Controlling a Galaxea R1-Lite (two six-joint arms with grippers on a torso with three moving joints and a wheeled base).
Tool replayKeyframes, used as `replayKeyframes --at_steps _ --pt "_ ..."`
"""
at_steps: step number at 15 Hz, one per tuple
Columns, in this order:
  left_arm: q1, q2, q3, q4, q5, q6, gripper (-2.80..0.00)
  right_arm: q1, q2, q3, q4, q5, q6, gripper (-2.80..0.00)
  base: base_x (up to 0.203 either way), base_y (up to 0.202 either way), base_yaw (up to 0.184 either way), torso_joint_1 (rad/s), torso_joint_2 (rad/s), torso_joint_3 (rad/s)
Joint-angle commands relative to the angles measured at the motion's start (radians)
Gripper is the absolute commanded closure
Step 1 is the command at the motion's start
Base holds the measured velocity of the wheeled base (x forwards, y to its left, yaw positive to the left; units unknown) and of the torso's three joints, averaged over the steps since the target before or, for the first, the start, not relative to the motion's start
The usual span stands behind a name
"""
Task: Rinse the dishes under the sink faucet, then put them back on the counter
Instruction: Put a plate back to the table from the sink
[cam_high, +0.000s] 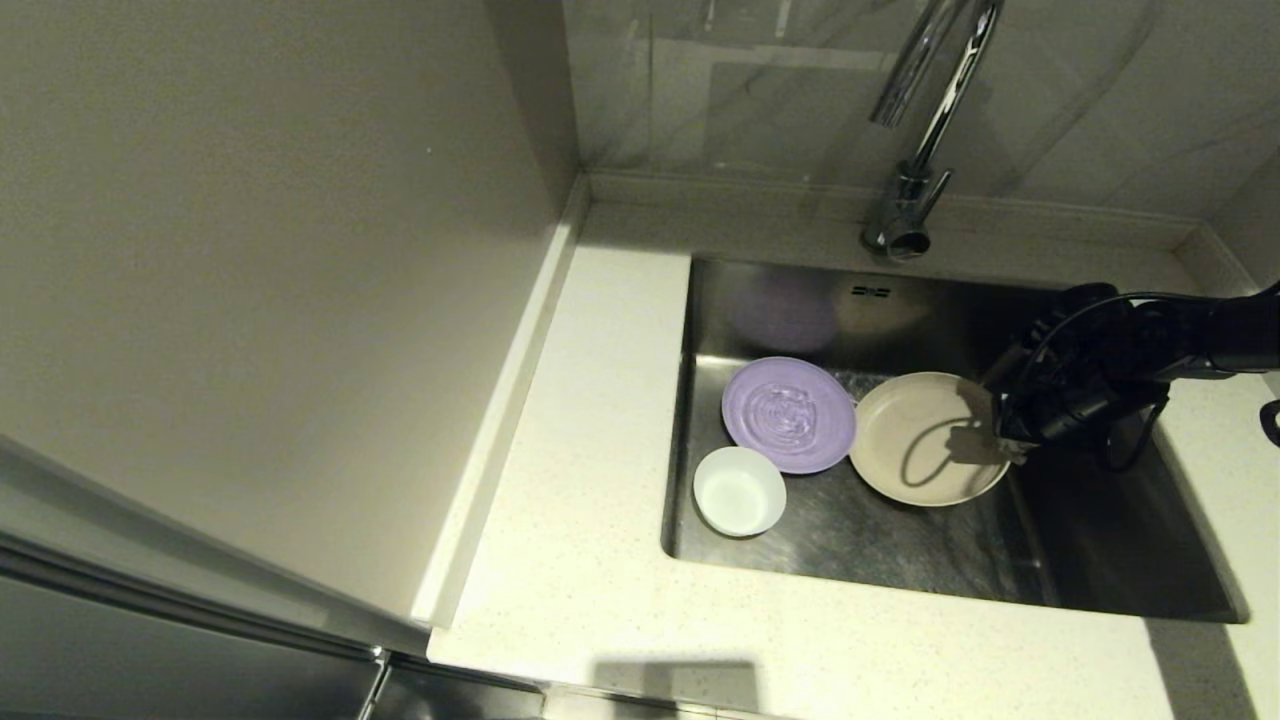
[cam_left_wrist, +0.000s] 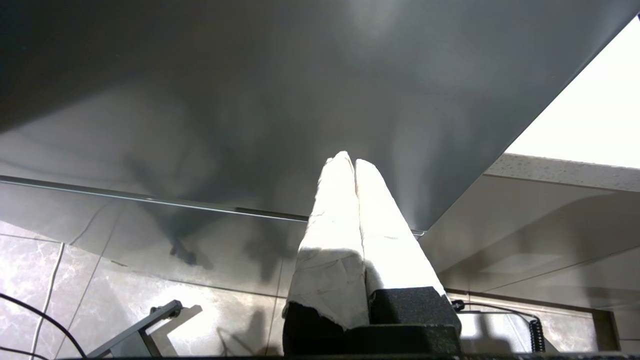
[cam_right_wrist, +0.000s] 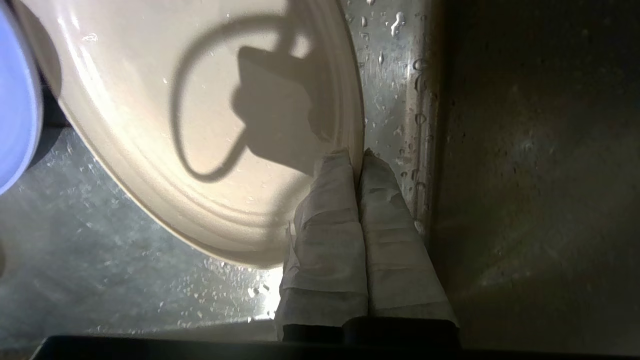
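All three dishes are in the steel sink (cam_high: 900, 570). The lilac plate (cam_high: 788, 414) lies at the back left, with the small white bowl (cam_high: 739, 490) just in front of it. The cream plate (cam_high: 925, 438) is to their right. My right gripper (cam_high: 1000, 432) reaches into the basin from the right and is shut on the cream plate's right rim. In the right wrist view the gripper (cam_right_wrist: 357, 155) has one finger inside the cream plate (cam_right_wrist: 150, 100) and one outside. The chrome faucet (cam_high: 915, 130) stands behind the basin. My left gripper (cam_left_wrist: 352, 160) is shut on nothing, parked low beside the cabinet.
The speckled counter (cam_high: 580, 560) frames the basin on the left and front. A tall cabinet wall rises on the left. The sink floor (cam_right_wrist: 125, 280) is wet with droplets. An edge of the lilac plate (cam_right_wrist: 15, 110) shows in the right wrist view.
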Motion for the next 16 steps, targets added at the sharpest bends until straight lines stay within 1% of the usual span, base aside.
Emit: replayKeyframes --at_steps 1,6,8,11,15,16 --pt "0.0 -0.003 0.0 -0.001 0.0 -0.001 0.0 0.0 -0.035 0.01 0.003 0.0 0.002 0.0 0.0 0.0 0.0 0.0 0.0 0.0" --pt "0.0 -0.003 0.0 -0.001 0.0 -0.001 0.0 -0.009 -0.122 0.016 0.002 -0.016 -0.002 0.0 0.0 0.0 0.0 0.0 0.0 0.0" --pt "0.0 -0.003 0.0 -0.001 0.0 -0.001 0.0 -0.01 -0.2 0.02 0.004 -0.017 -0.011 0.0 0.0 0.0 0.0 0.0 0.0 0.0" --pt "0.0 -0.003 0.0 -0.001 0.0 -0.001 0.0 -0.008 -0.337 0.061 0.009 -0.016 -0.073 0.0 0.0 0.0 0.0 0.0 0.0 0.0" --pt "0.0 -0.003 0.0 -0.001 0.0 -0.001 0.0 -0.012 -0.475 0.069 0.011 -0.019 -0.104 0.0 0.0 0.0 0.0 0.0 0.0 0.0" --pt "0.0 -0.003 0.0 -0.001 0.0 -0.001 0.0 -0.02 -0.509 0.068 0.01 -0.032 -0.119 0.0 0.0 0.0 0.0 0.0 0.0 0.0"
